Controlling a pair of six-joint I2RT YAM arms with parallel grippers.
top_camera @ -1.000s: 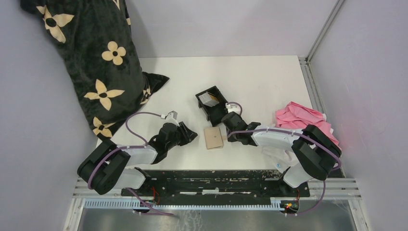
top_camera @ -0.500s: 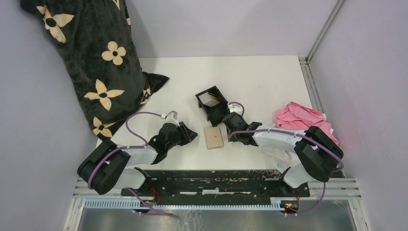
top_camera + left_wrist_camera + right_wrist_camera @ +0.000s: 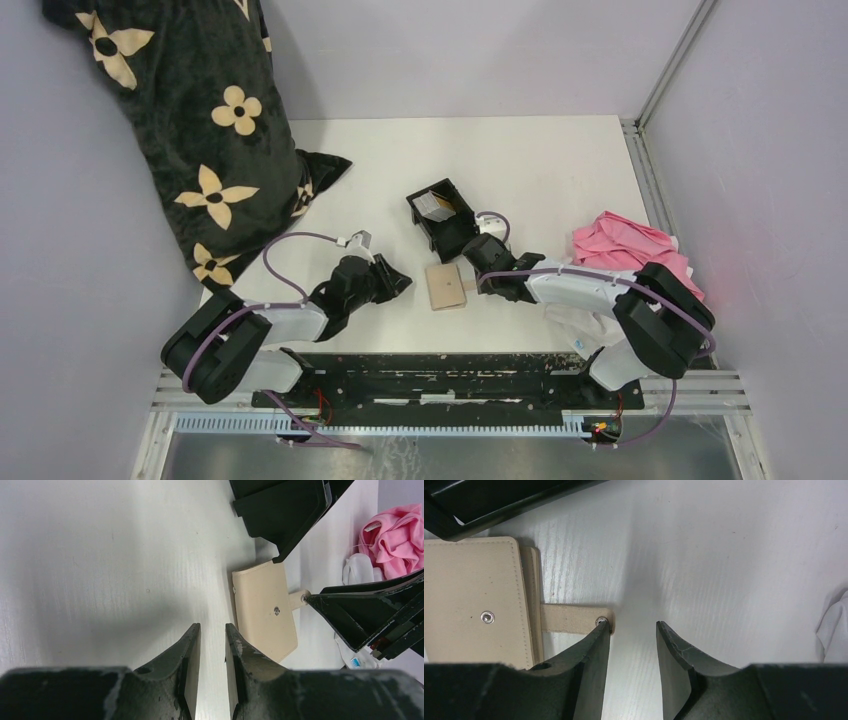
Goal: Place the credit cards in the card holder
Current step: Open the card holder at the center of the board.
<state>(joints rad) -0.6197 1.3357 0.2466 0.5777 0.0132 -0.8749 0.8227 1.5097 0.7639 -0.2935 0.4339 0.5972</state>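
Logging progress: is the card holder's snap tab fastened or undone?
Undone. The snap tab sticks out sideways off the card holder, leaving its stud bare.

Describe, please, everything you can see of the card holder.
The card holder is a small tan, leather-like wallet with stitched edges and rounded corners. It lies flat and folded shut on the white table, right beside the black tray. A metal snap sits on its face. Its tab sticks out unfastened, its end meeting one fingertip of the open right gripper.

The right gripper (image 3: 631,627) opens wider beside the card holder (image 3: 446,287) at frame centre, while the left gripper (image 3: 211,627) narrows slightly.
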